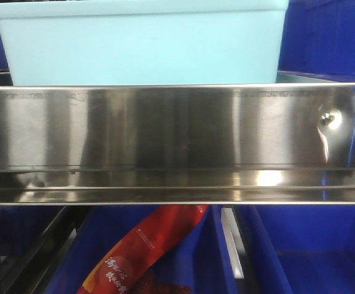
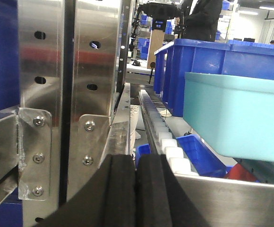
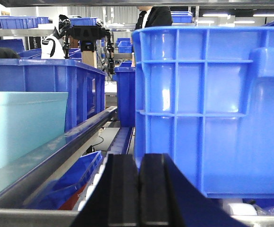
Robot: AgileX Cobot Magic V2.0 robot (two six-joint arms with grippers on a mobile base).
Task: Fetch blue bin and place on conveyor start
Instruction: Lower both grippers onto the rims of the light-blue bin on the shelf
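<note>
A: You are at the fetch step. Just behind the wide shiny steel shelf rail (image 1: 165, 141), up on the shelf, sits the big light turquoise plastic tub (image 1: 141, 43). Nothing has hold of it yet.

B: And you cannot see the grey belt in any view, so I think the putting-down part is far off.

A: On your right side stands a bright blue ribbed plastic bin (image 3: 212, 109). That one is not yours. The pale tub is to the left of it, with a gap between.

B: Next, I think you must open both claws, bring them to the tub's two ends, then lift it over that rail.

A: Your left claw (image 2: 137, 172) has its black pads pressed together with nothing between them. It is beside the tub, not touching it.

B: Your right claw (image 3: 138, 170) is the same: pads pressed together, pinching nothing.
</note>
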